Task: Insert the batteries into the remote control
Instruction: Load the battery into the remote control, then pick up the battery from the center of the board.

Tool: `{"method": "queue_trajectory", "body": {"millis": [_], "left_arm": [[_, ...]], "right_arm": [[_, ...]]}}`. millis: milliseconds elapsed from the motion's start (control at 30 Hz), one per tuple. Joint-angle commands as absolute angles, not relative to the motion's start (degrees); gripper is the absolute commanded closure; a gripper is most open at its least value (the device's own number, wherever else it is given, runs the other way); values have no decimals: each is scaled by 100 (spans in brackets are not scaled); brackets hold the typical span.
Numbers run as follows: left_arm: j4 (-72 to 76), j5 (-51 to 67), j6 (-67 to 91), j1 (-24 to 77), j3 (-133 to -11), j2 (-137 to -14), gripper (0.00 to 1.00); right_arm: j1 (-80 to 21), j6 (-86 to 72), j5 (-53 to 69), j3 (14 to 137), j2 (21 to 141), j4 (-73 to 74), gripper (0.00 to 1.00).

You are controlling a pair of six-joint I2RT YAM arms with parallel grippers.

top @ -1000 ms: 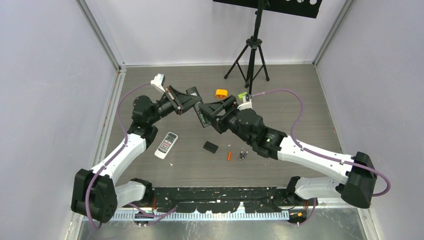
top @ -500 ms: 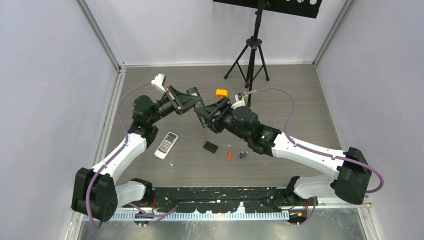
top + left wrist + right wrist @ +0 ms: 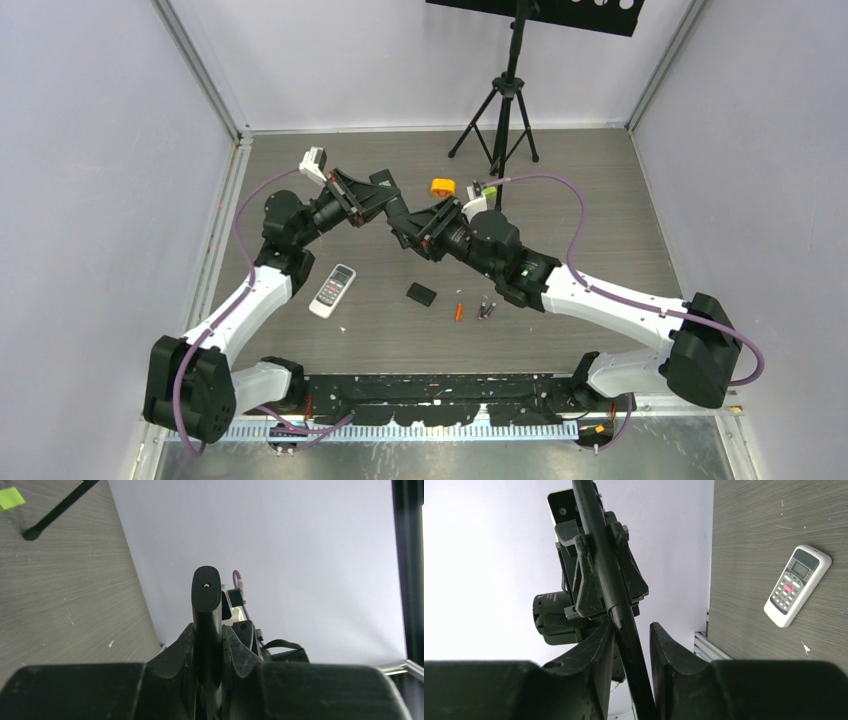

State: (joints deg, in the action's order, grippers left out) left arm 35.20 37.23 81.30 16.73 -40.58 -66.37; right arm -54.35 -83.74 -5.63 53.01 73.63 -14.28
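1. Remotes, two. The black remote [image 3: 206,595] was off the table [image 3: 600,200], held in mid-air at the centre of the top view, spanning both grippers. The white remote [image 3: 332,290] lay flat, buttons up, left of centre.
2. Batteries. There was one orange battery [image 3: 458,311] and a clump of dark batteries [image 3: 485,309] just right of it. All lay on the table at lower centre of the top view, apart from both remotes. The dark ones were too small to count.
3. Cover [image 3: 421,293], one. It was black and flat, and lay between the white remote and the orange battery.
4. Blocks, two. The orange block [image 3: 442,187] sat above centre. The lime block [image 3: 10,497] sat beside a tripod foot, at the upper left of the left wrist view.
5. Tripod [image 3: 508,100], one, at upper centre.
6. Grippers, two.
   - The left gripper [image 3: 207,630] was clenched on the black remote, seen edge-on.
   - The right gripper [image 3: 631,630] had a finger on either side of the same remote. One finger was against it and a sliver of gap showed at the other. Whether it clamped could not be told.
7. Changes against a second earlier.
   - The right arm had swung left and toward the upper frame, so its wrist covered most of the lime block in the top view.
   - The left gripper had shifted slightly to the upper left.
   - The white remote, cover, batteries and orange block lay unmoved.
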Motion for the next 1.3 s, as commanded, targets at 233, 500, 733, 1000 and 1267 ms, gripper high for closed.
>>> {"method": "queue_trajectory", "body": {"millis": [233, 500, 733, 1000, 1267], "left_arm": [[4258, 3877, 8819, 1749, -4148, -6592, 100], [3965, 3876, 8466, 1740, -4034, -6571, 100], [4116, 3950, 8446, 1731, -3979, -6710, 100], [3958, 3993, 7892, 1725, -3880, -6687, 100], [2734, 3309, 5721, 1723, -3246, -6096, 100]], "right_arm": [[-5407, -8389, -219, 5150, 7529, -2286, 70], [-5306, -7949, -177, 4946, 7221, -2519, 26], [-5148, -7405, 247, 4592, 6793, -2637, 33], [-4693, -6811, 336, 4182, 6068, -2072, 35], [-4570, -5765, -1571, 4693, 5510, 2120, 35]]}}
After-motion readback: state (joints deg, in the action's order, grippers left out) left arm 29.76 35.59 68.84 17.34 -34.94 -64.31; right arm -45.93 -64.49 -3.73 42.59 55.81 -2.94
